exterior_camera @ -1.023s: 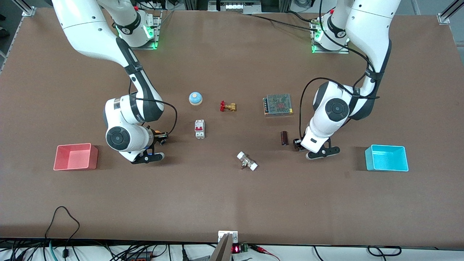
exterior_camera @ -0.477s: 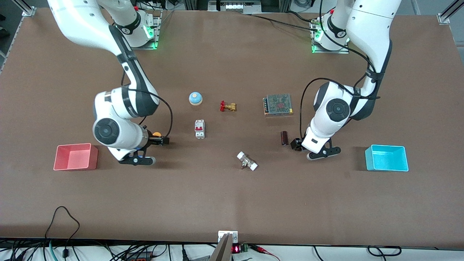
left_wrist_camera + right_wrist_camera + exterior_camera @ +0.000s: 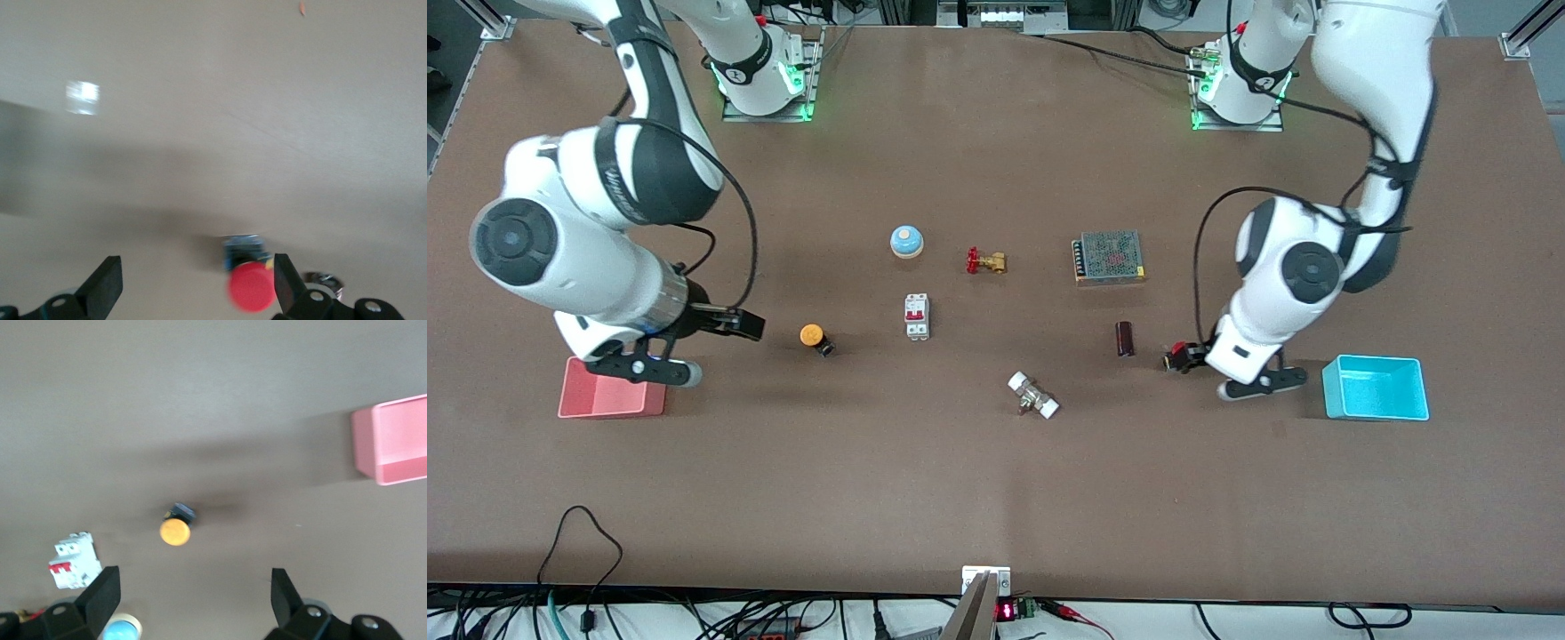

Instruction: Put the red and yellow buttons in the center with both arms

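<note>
**Two buttons on the table, both grippers empty**

Two small black-bodied push-buttons lie on the matte brown tabletop [image 3: 978, 498], neither one held. The yellow-capped button [image 3: 813, 337] stands upright toward the right arm's end, black body [image 3: 180, 512] beneath the cap. The right gripper [image 3: 734, 322], fingers spread with nothing between them, hangs above the bare table between this button and the pink rectangular bin [image 3: 612, 387]; the button lies from it toward the table's middle. The right arm is plainly the nearer one to it.

The red-capped button [image 3: 1178, 355] lies toward the left arm's end, just beside the left gripper [image 3: 197, 283], whose fingers stand wide apart; in the left wrist view the red cap [image 3: 250, 287] sits close by one fingertip [image 3: 283, 273], not gripped. The cyan rectangular bin [image 3: 1375, 388] stands past the left arm, toward the table's end.

Between the two buttons lie a white circuit breaker with a red switch [image 3: 917, 316], a small white-ended metal fitting [image 3: 1033, 396] nearer the front camera, and a dark brown cylinder [image 3: 1125, 339] close to the red button. Farther from the camera sit a blue-and-white dome bell [image 3: 906, 240], a brass valve with a red handwheel [image 3: 985, 261] and a mesh-topped metal box [image 3: 1110, 257]. Any shift inward would likely have to skirt the breaker and the cylinder.
</note>
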You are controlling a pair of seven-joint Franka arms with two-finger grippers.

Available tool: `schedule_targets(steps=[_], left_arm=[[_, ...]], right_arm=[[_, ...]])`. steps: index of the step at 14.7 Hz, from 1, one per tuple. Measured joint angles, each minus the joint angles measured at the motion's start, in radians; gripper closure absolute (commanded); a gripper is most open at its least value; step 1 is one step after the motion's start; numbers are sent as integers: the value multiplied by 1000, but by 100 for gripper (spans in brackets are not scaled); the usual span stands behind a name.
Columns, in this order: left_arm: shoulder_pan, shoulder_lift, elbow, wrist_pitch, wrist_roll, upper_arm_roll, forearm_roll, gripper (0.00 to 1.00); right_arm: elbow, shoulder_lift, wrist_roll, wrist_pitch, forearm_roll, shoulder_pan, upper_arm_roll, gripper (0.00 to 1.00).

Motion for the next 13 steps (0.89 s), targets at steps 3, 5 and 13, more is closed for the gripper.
schedule_targets(steps=[3, 5, 13], left_arm=[[82, -70, 100, -250, 129, 1, 0, 0], [130, -95, 212, -433, 204, 1, -17, 0], [247, -187, 414, -785, 382, 4, -40, 0]], right_arm=[[38, -1, -84, -59, -3, -1, -66, 0], [58, -6, -139, -80, -3, -3, -116, 0], [75, -161, -392, -163, -4, -286, -45, 0]])
